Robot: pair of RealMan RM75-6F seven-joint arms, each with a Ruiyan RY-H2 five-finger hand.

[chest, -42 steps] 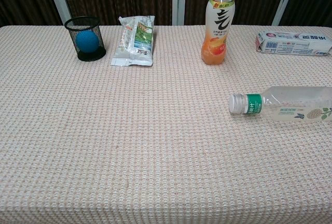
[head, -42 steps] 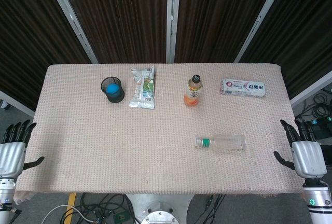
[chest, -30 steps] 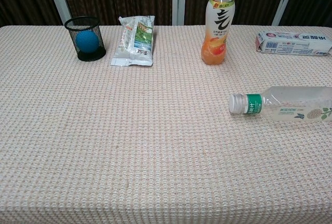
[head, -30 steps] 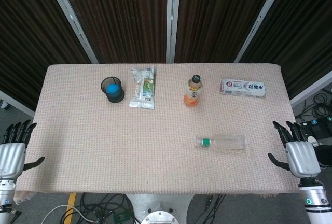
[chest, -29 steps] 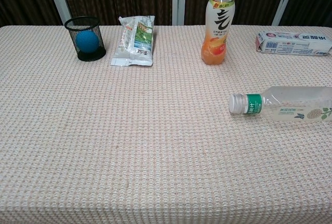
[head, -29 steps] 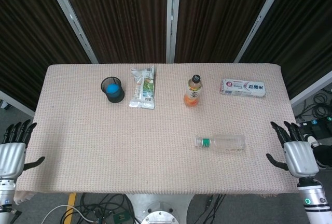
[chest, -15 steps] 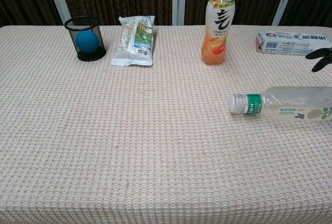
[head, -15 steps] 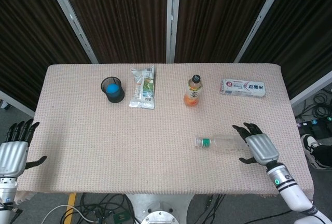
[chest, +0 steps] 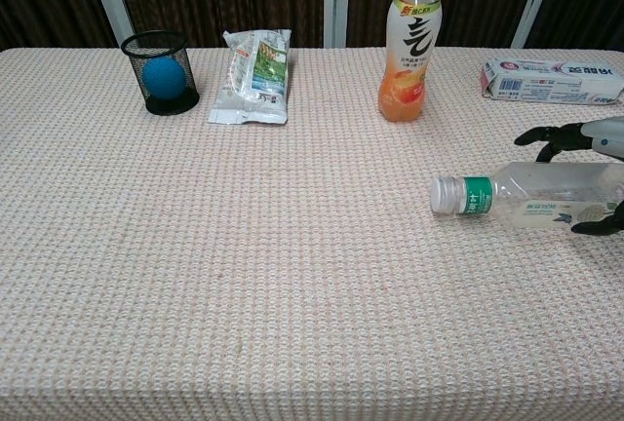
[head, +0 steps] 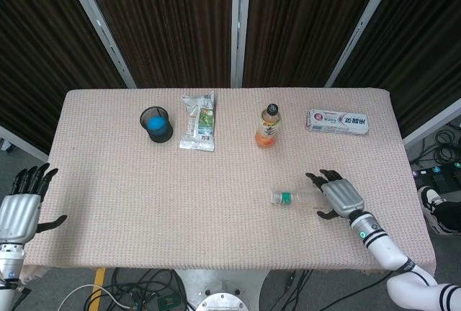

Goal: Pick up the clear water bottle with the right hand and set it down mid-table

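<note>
From my seat, the cloth-covered table [head: 144, 203] lies bare across its middle and left. Along the far edge stand a mesh cup [head: 155, 124], a snack packet [head: 198, 121], an orange drink bottle [head: 268, 126] (the tallest obstacle) and a white packet [head: 337, 121].

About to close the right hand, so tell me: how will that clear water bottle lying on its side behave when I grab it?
The clear water bottle lies on its side on the woven tablecloth, so a nudge could roll it. It looks empty or nearly so: probably light, and its thin wall may dent. The right hand is over its base end, so the cap end may droop.
</note>
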